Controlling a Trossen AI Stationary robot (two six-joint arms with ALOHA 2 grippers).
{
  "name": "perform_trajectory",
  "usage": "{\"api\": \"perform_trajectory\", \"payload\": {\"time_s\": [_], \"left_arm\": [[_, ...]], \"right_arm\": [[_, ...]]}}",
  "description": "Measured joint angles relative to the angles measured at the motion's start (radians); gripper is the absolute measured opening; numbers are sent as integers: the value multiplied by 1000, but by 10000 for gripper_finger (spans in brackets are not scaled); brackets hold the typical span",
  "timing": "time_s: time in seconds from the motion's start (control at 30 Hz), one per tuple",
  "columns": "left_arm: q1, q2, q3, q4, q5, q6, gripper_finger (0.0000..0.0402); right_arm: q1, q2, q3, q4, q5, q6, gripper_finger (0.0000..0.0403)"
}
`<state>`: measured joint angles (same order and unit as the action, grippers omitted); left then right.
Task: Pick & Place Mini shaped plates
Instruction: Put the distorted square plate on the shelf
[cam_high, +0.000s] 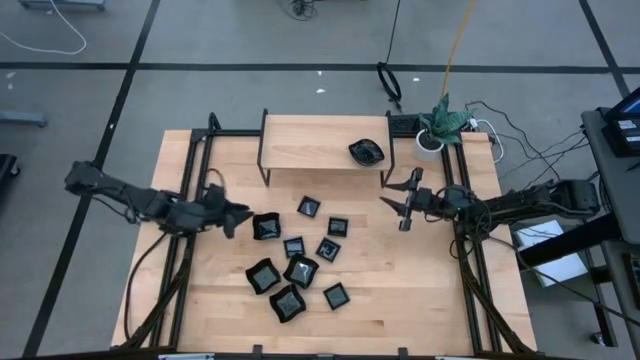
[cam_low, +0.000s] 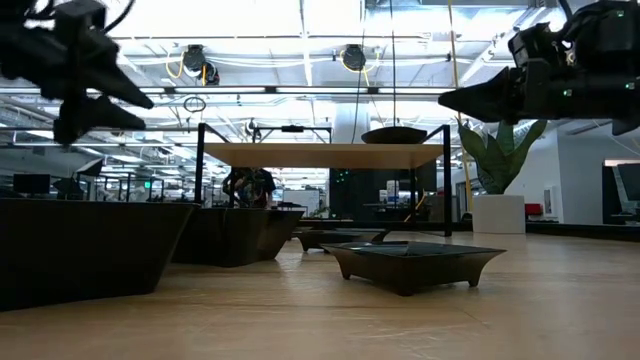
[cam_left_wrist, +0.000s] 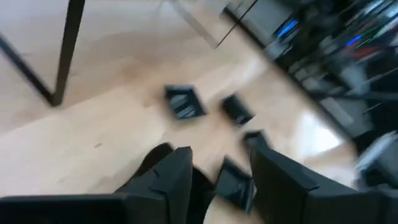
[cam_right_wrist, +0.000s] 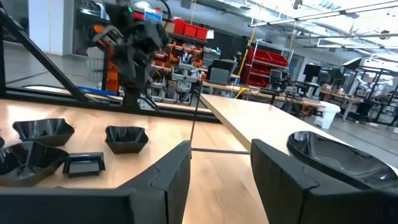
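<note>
Wooden surface (cam_high: 220, 300) under bright workshop lights, with a low wooden shelf (cam_high: 310, 145) standing at its far edge. On that shelf sits 1 roundish plate (cam_high: 367, 152); I judge it the only one placed so far. About 9 mini shaped plates (cam_high: 300, 270) lie scattered mid-surface, so most of the job looks undone.

At the cluster's left edge the left gripper (cam_high: 238, 213) hangs just beside a square plate (cam_high: 266, 227), its fingers apart and nothing between them. The right gripper (cam_high: 392, 194) hovers near the shelf's right end, fingers parted, empty too.

From overhead you get the whole spread and the count. The level view hides that, showing only a few dishes in profile and both arms raised off the wood. The right wrist view shows the shelved plate's glossy rim close up; the left wrist view is smeared.
</note>
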<state>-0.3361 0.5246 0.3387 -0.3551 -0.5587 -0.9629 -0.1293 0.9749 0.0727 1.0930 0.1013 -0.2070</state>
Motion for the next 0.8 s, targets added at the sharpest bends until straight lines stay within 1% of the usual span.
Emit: {"api": "perform_trajectory", "payload": {"time_s": [0.1, 0.17, 0.27, 0.33, 0.43, 0.5, 0.63, 0.8], "left_arm": [[37, 181, 154, -151, 44, -67, 199], [70, 287, 231, -269, 109, -161, 220], [125, 431, 277, -437, 236, -360, 243], [160, 513, 272, -492, 328, -462, 251], [197, 605, 259, -459, 425, -475, 252], [213, 647, 258, -403, 447, -459, 253], [237, 683, 258, -287, 447, -423, 253], [262, 730, 258, -274, 424, -433, 253]], "right_arm": [[-11, 0, 0, -7, 0, 0, 157], [-18, 0, 0, -7, 0, 5, 157], [-21, 0, 0, -11, -1, 7, 157], [-21, 0, 0, -18, -1, 8, 157], [-21, 0, 0, -32, -1, 11, 157], [-21, 0, 0, -45, -1, 11, 157], [-21, 0, 0, -76, -1, 11, 157], [-21, 0, 0, -80, -1, 11, 157]]}}
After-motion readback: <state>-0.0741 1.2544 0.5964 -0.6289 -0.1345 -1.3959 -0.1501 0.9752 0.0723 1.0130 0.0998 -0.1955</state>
